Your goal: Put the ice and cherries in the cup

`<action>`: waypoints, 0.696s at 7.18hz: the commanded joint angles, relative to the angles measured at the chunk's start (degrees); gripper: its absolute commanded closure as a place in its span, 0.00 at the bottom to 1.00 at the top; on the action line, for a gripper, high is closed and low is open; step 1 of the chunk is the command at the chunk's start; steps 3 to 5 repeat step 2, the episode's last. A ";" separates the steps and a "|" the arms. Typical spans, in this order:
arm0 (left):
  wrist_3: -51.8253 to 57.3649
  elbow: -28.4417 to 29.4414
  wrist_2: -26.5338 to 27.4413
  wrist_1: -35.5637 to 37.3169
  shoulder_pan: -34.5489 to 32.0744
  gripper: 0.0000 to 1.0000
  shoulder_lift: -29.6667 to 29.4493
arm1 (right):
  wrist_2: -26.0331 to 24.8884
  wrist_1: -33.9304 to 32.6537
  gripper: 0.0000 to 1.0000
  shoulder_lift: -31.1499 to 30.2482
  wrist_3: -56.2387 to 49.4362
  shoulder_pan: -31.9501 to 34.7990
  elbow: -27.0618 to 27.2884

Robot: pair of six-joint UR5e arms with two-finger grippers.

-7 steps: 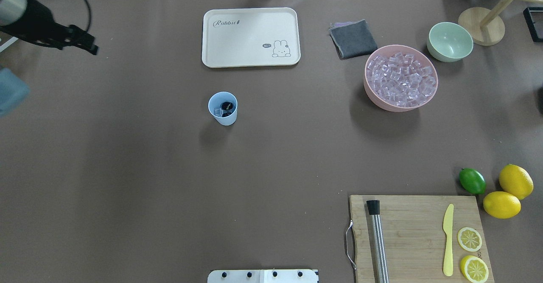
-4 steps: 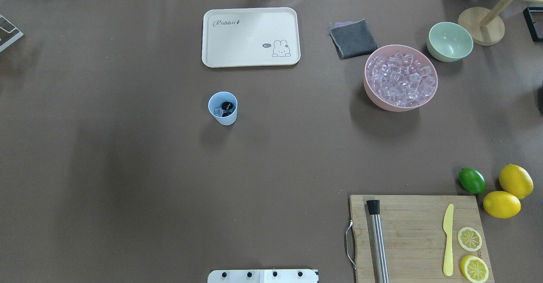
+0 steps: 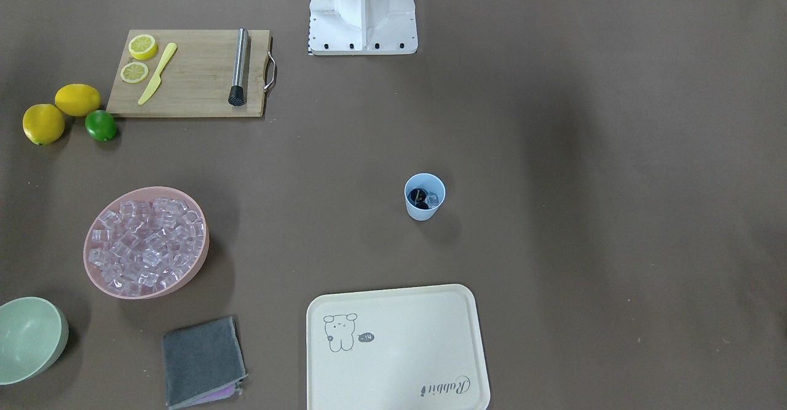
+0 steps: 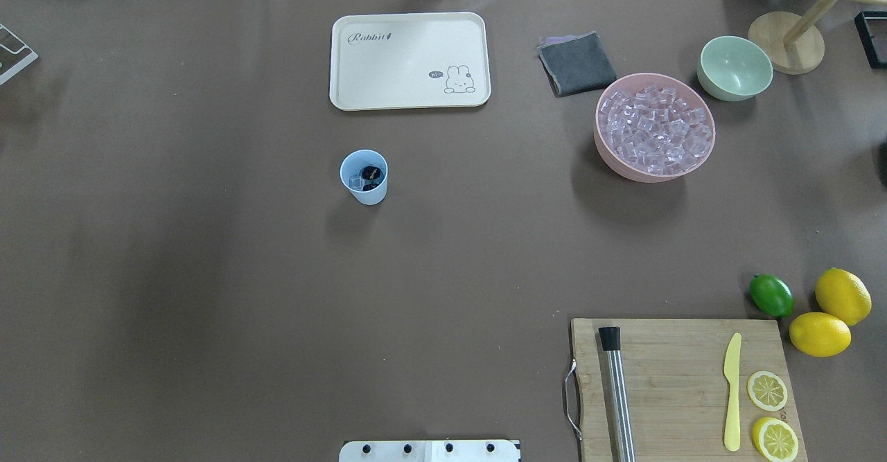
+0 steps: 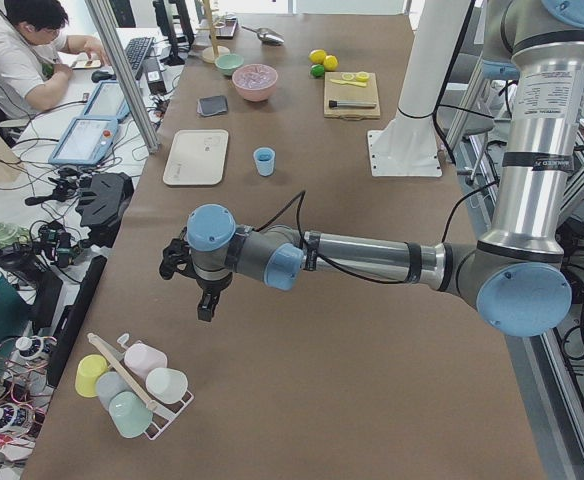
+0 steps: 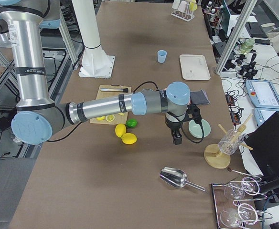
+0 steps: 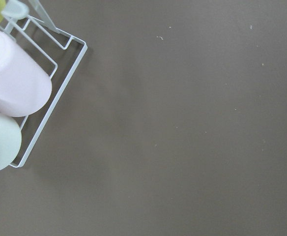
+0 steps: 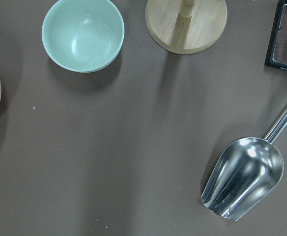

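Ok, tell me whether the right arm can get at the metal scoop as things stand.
Probably yes. The right gripper hangs close by the metal scoop, which lies on bare table, apart from the green bowl and the wooden stand; nothing sits between them.

Your brown desk (image 4: 208, 275) is carrying the light-blue cup (image 4: 367, 195) near its middle, with a cream tray (image 4: 409, 60) lying just beyond it. Along the far side to the robot's right, a grey cloth (image 4: 577, 64), a pink bowl (image 4: 613, 161) and a pale green bowl (image 4: 734, 67) are sitting. At the near right corner you are seeing a wooden cutting board (image 4: 675, 372), a lime (image 4: 771, 295) and two lemons (image 4: 842, 296) resting.
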 commanded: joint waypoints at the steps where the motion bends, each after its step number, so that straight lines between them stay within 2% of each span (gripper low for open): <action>1: -0.83 0.05 1.91 -0.23 -0.16 0.03 -0.86 | -1.97 -0.01 0.01 1.55 0.78 -0.09 -0.44; 2: -0.66 -0.56 4.26 -0.05 -0.42 0.03 -2.00 | -3.20 -0.01 0.01 2.78 0.78 -0.44 -1.66; 5: -0.66 -0.56 4.26 -0.05 -0.42 0.03 -2.00 | -3.20 -0.01 0.01 2.78 0.78 -0.44 -1.66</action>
